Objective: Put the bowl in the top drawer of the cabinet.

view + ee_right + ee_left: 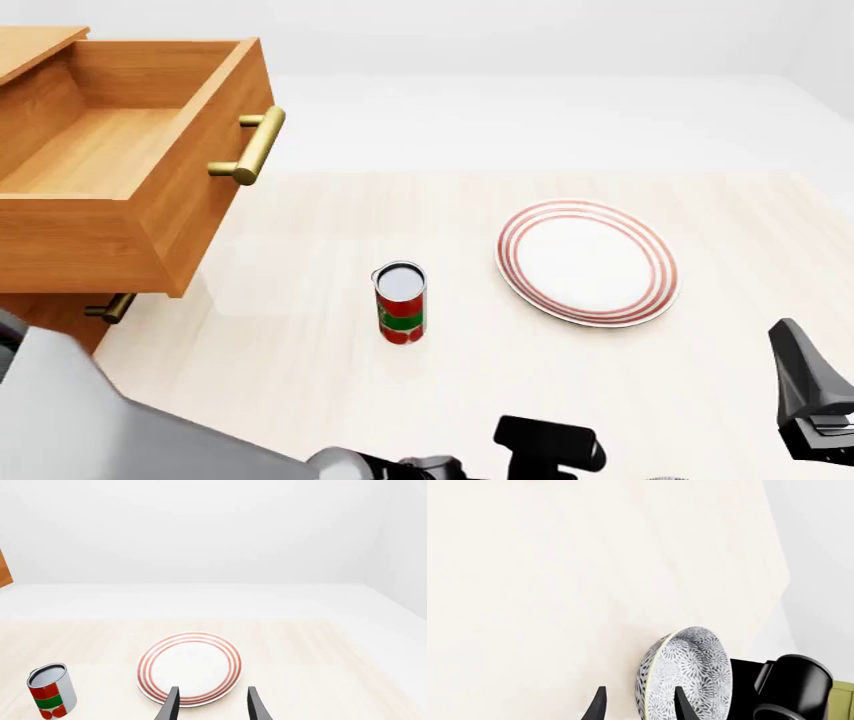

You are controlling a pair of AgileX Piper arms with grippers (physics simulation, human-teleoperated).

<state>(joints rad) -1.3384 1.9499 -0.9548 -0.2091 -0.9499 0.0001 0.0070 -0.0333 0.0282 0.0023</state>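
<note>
Reaching for the bowl [687, 677] is the step in hand: the left wrist view shows the patterned bowl lying on the pale table [560, 580], close ahead of the left gripper [639, 705], whose two dark fingertips stand spread with the bowl's rim showing between them; one fingertip overlaps the bowl's face in that view, but I cannot tell whether it touches. Only a sliver of the bowl's rim shows in the front view, so it likely sits at the near edge, around 5 o'clock, mostly below what that camera takes in. The top drawer [127, 170] already hangs pulled out from the cabinet [54, 315] at 10 o'clock in the front view, its brass handle [254, 145] facing the table's middle and its inside bare. A red-and-green can [400, 303] stands near the table's centre, and the red-ringed plate [587, 262] lies at about 3 o'clock. The right gripper [212, 705] hovers open, its fingers apart, looking over that plate and holding nothing. Next, I judge, the left gripper must straddle the bowl's rim, pinch it firmly, then lift and carry it toward 10 o'clock, clear of the can and over the drawer's front wall.
</note>
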